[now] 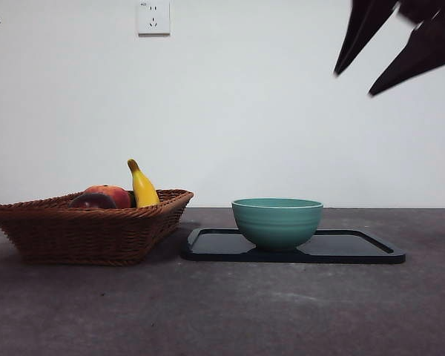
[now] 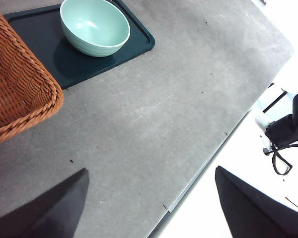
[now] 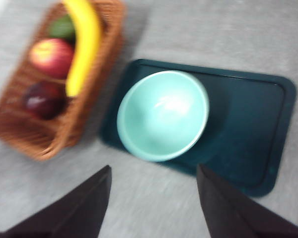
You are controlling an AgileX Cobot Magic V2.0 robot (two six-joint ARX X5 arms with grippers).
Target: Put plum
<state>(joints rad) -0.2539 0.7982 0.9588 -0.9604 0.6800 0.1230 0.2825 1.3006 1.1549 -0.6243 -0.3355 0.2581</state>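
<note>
The bowl [image 1: 277,221] serves as the reference point. It is pale green, empty, upright, and stands on a dark flat tray [image 1: 356,248], set toward the tray's basket end; the other end of the tray is bare.

Nearest the front camera, a broad strip of grey table [image 1: 222,311] lies open before the bowl and tray. The tray's raised rim runs unbroken around it. In the left wrist view the table's edge shows well away from the bowl, with white floor beyond it and open grey surface between.

Just beside the tray, on the side nearer the bowl, stands a brown wicker basket [image 1: 89,233] with sloping woven walls. A narrow gap of table separates its rim from the tray.

The plum [image 3: 43,99] lies inside the basket, at the end farthest from the green fruit [image 3: 63,27]. It is dark maroon, round, with a dull sheen; the view is blurred. Next to it sits a red-orange apple [image 3: 52,56], and a yellow banana [image 3: 83,43] lies along the basket wall nearest the bowl.

The right gripper [image 3: 154,198] hangs high up, to the right of the bowl, jaws spread apart, holding nothing. The left gripper [image 2: 151,203] waits over bare table away from the bowl, jaws likewise wide apart and empty.

Behind the bowl rises a white wall [image 1: 282,111].
</note>
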